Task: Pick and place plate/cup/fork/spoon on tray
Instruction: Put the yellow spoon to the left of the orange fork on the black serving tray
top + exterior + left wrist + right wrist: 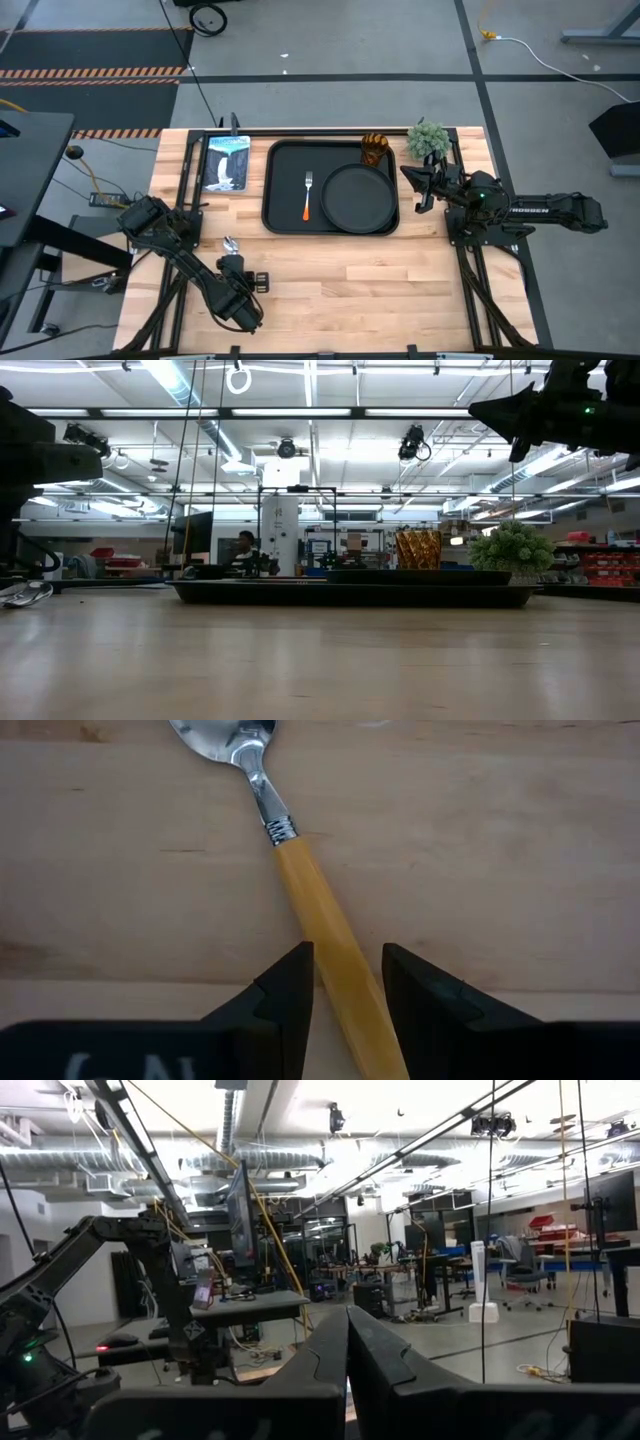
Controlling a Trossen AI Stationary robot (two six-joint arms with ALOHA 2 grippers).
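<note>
The black tray lies at the table's far middle. On it lie the fork, the round black plate and, in its far right corner, the amber cup. The spoon, with a silver bowl and a yellow handle, lies flat on the wood at the near left, and it also shows in the high view. My left gripper is low over it, open a narrow way, with one finger on each side of the handle. My right gripper is shut and empty, raised above the tray's right edge. My left gripper comes from above with its fingers close on either side of the spoon's handle, toward the handle's free end. I cannot tell whether they touch it. The spoon lies on the table.
A small green potted plant stands at the far right, just beyond my right gripper. A picture card lies left of the tray. Bare wood spreads across the table's near half.
</note>
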